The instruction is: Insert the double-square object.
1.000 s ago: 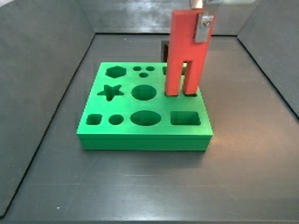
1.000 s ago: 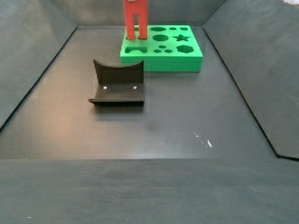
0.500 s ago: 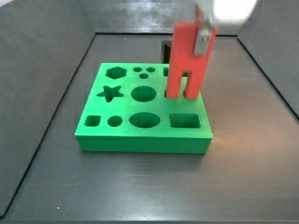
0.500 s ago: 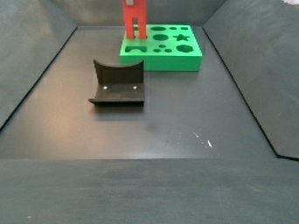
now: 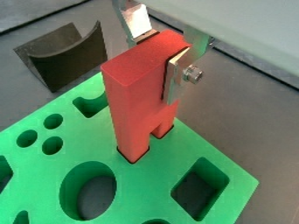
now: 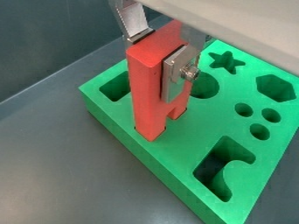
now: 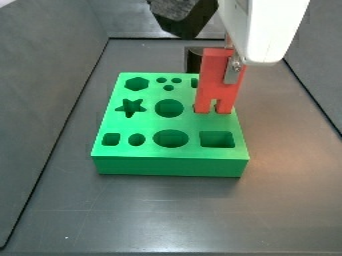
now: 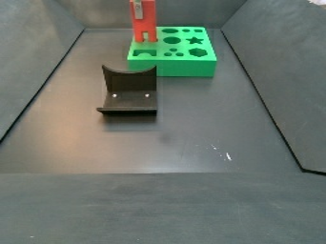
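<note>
The double-square object is an orange-red bar standing upright on the green board, near its far right part. Its two prongs have their lower ends down in the board's holes; this shows in both wrist views. My gripper comes from above and is shut on the bar's upper part, one silver finger on each flat face. In a side view the bar stands at the board's left end, and the gripper is mostly out of frame.
The dark fixture with a curved notch stands on the floor apart from the board, and shows behind it in a wrist view. The board has star, hexagon, round and square holes. Dark walls enclose the floor.
The gripper has come down with the bar. The bar's top is lower and less of it shows above the board. The board has shifted slightly; the fixture has not moved.
</note>
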